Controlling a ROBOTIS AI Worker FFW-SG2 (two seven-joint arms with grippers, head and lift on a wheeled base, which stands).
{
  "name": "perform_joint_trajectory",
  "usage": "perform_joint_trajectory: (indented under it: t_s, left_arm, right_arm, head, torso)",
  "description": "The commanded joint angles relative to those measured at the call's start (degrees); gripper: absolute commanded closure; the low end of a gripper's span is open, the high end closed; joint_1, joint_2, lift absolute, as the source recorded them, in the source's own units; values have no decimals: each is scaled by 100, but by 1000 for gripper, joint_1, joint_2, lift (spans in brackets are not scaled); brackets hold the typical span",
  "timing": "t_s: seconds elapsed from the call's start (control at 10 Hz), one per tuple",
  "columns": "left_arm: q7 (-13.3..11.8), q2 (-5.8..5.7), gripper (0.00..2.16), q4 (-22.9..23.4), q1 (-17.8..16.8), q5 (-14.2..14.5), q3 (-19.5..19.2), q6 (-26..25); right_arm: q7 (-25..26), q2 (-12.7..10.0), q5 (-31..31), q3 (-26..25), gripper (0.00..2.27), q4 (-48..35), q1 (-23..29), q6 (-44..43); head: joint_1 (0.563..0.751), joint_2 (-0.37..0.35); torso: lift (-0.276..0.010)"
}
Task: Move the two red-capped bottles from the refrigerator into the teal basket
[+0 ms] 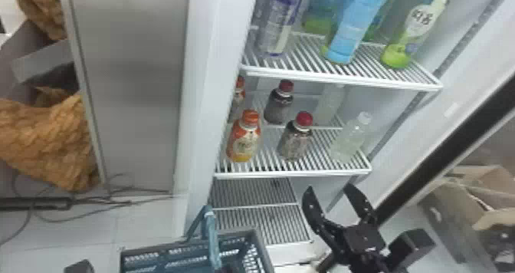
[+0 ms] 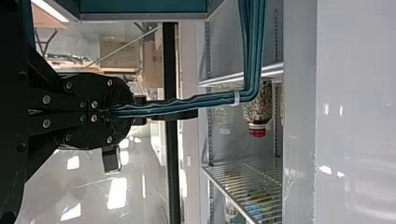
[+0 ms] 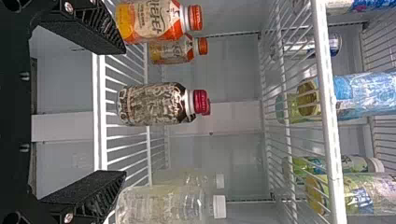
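Observation:
In the head view, the front red-capped bottle [image 1: 295,142] and the rear one [image 1: 279,105] stand upright on the middle shelf. My right gripper [image 1: 330,191] is open, below and right of that shelf. The right wrist view has the front bottle [image 3: 154,104] lined up between the spread fingers of the right gripper [image 3: 125,111], beyond their tips; the rear bottle is hidden behind it. At the bottom edge, my left gripper [image 1: 226,269] is at the handle of the teal basket [image 1: 191,242]. In the left wrist view, the left gripper [image 2: 109,110] is shut on the basket handle [image 2: 205,100].
Orange-capped bottles [image 1: 244,140] stand left of the red-capped ones, clear white-capped bottles [image 1: 348,140] to the right. Taller bottles stand on the shelf above [image 1: 345,76]. A refrigerator side wall [image 1: 207,99] rises at the left, with cardboard boxes [image 1: 452,203] at far right.

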State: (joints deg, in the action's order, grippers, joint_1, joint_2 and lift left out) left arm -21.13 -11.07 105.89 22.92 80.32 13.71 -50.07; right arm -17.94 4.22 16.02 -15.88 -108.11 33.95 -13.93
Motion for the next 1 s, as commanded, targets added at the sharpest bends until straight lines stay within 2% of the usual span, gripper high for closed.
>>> perform_joint_trajectory:
  t_s: [0.0,0.3,0.9]
  left_arm:
    - [-5,0,1151,7,0,0,0,1]
    - [4,0,1151,7,0,11,-11,1]
    - [13,-18,1151,7,-56,0,-34,1]
  right_arm:
    - [10,0,-2,0,90,32,-20,0]
    - [10,18,-14,11,88,300,-259,0]
    - [54,62,-242,34,90,989,-1103,-281]
  head:
    - [695,-350]
    - [695,-350]
    - [695,-350]
  torso:
    - [-228]
    - [-228]
    - [-228]
